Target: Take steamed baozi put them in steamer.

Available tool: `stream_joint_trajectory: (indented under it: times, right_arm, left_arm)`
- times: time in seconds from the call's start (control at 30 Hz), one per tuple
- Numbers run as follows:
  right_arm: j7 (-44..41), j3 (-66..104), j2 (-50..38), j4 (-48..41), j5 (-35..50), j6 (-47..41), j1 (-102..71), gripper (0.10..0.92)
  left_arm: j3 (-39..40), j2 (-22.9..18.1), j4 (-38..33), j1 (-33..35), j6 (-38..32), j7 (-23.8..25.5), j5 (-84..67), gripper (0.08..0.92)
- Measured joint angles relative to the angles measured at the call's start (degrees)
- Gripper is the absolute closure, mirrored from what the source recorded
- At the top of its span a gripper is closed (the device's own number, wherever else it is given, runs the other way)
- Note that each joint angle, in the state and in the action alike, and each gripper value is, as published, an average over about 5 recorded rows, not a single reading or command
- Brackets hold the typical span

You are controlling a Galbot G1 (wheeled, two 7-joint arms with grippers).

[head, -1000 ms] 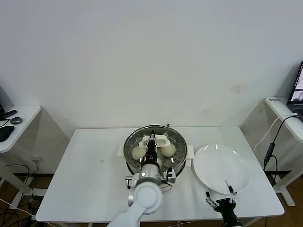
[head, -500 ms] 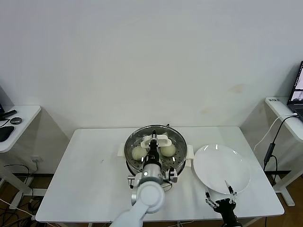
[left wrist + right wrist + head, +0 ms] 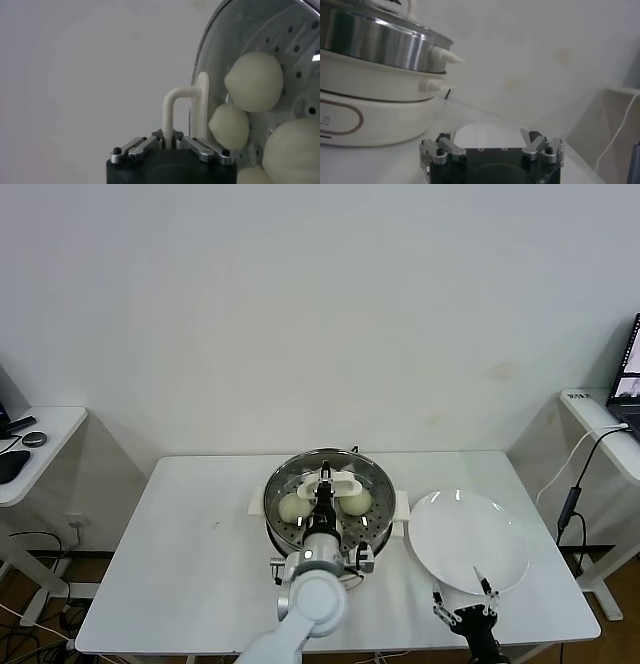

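Left gripper (image 3: 169,145) reaches over the steamer (image 3: 285,532), clamped on the lid (image 3: 210,70) handle (image 3: 175,107). Right gripper (image 3: 491,150) parked low beside the plate (image 3: 470,539), fingers apart.

Left wrist view. The left tool (image 3: 170,145) sits at the lower edge of the frame, its two metal fingers (image 3: 135,149) closed on the stem of a white handle (image 3: 176,107). The handle bends over and joins a white knob plate fixed to a round glass lid (image 3: 220,55), which stands edge-on to the camera. Through the glass appear several steamed baozi (image 3: 255,81), cream-white and smooth, lying close together: one large and domed, one smaller just beside the handle plate, and others partly cut off by the frame edge. Behind them is the perforated steel tray of the steamer (image 3: 295,37). The background is a plain pale surface.
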Motion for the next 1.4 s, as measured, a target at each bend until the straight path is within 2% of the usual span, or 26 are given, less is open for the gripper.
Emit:
stream_joint_trajectory:
  times: [0.13, 0.43, 0.63, 0.8, 1.07, 1.23, 1.4]
  right_arm:
    - [0.0, -0.1, 0.0, 0.3, 0.2, -0.2, -0.3, 0.203]
    - [0.0, -0.3, 0.0, 1.0, 0.2, -0.9, -1.0, 0.203]
    - [-0.1, -0.2, 0.0, 1.4, 0.1, -1.1, -1.6, 0.203]
    - [-0.1, 0.1, 0.0, 1.7, 0.5, -1.2, -2.0, 0.203]
    - [-0.5, -0.2, -0.1, 2.2, 1.6, -1.7, -2.5, 0.203]
    - [-0.9, -0.8, -0.8, 2.9, 2.9, -2.3, -3.4, 0.203]
    - [-1.5, -1.4, -1.6, 4.0, 5.0, -3.4, -4.6, 0.203]
  left_arm:
    - [-0.1, -0.1, -0.4, 0.6, 0.0, -0.9, -0.7, 0.767]
    - [-0.4, 1.3, -5.1, 3.9, -0.1, -4.4, -5.4, 0.508]
    - [-1.9, 3.9, -12.7, 8.9, -0.7, -8.3, -13.0, 0.335]
    - [-6.2, 6.7, -20.7, 16.6, -3.8, -13.7, -27.0, 0.205]
    - [-20.3, 9.1, -27.8, 32.9, -18.7, -22.7, -57.3, 0.177]
    - [-27.8, 10.1, -29.2, 41.7, -28.1, -25.4, -74.8, 0.177]
    - [-32.9, 10.4, -28.3, 47.4, -35.7, -26.8, -88.5, 0.177]
